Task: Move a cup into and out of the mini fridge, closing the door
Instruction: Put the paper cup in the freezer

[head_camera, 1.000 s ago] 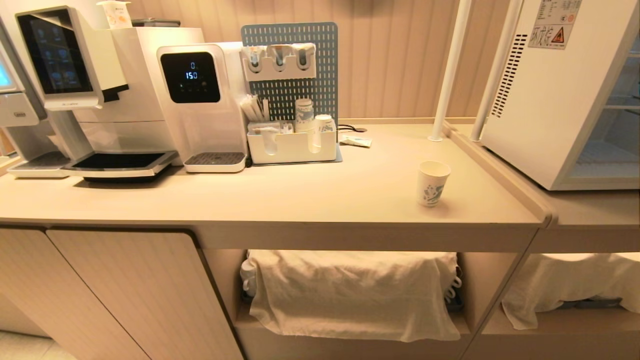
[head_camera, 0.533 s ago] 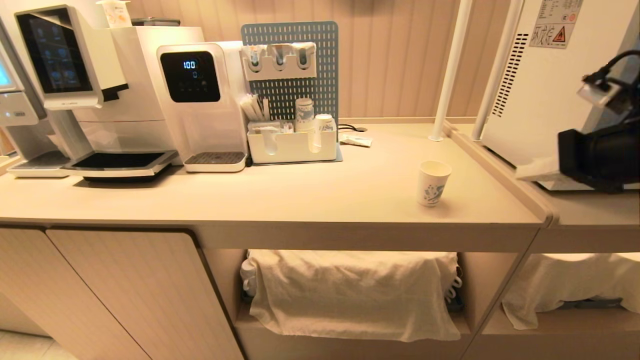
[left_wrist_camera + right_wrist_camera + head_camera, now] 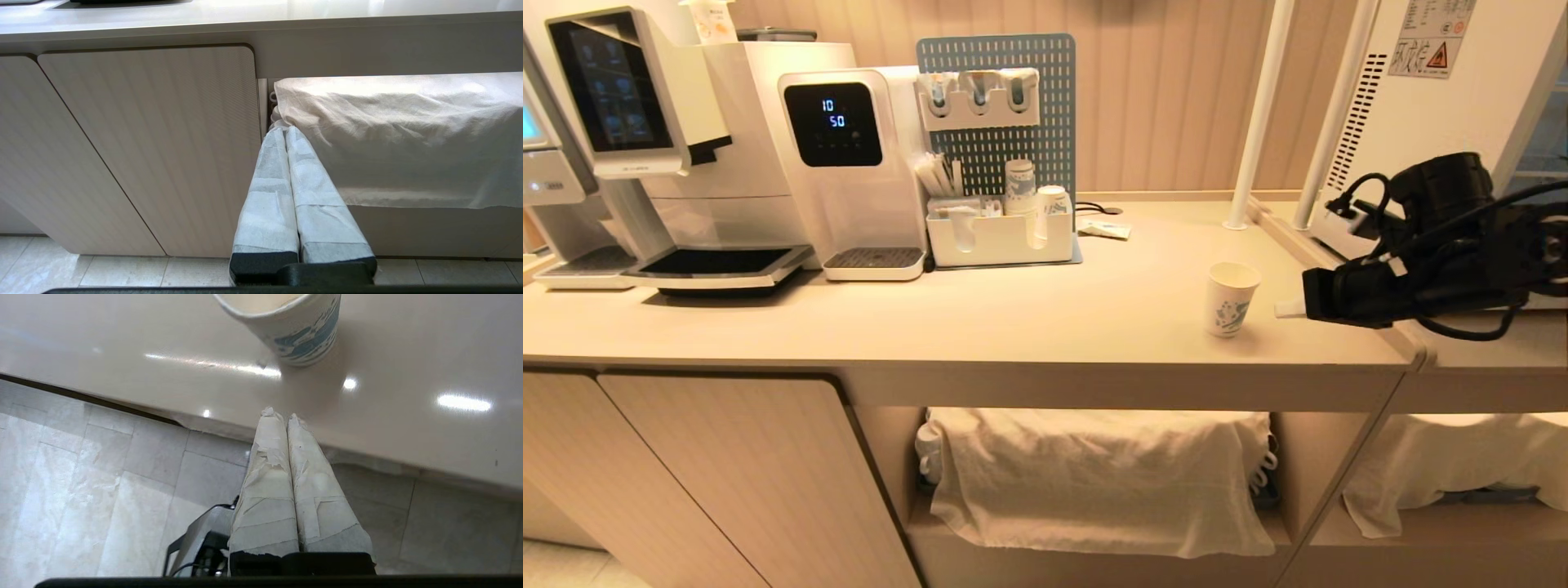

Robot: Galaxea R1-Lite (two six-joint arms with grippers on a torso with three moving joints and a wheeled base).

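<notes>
I have the right gripper [image 3: 1286, 308] level with the cup [image 3: 1230, 299] and just beside it on its right, its taped fingers [image 3: 282, 473] pressed flat together with nothing between them; the cup stands upright on the table [image 3: 1045, 318] near the front right corner, apart from the gripper; to take it I judge I must first spread the fingers wider than the cup's body, then ease in so one finger passes each side below the rolled rim, and close gently, since thin paper will likely buckle under a hard squeeze and a nudge from closed tips could tip it toward the edge; the left gripper [image 3: 286, 130] hangs parked low in front of the cabinet, fingers together and empty, beside a white cloth [image 3: 392, 134] draped over the open shelf; the mini fridge [image 3: 1429, 122] sits on the right, partly covered by my arm and cut off by the edge of the head view, so I cannot tell how far its door stands open, nor see the shelves inside; the right wrist view crops the cup's top, so I cannot confirm it is empty
</notes>
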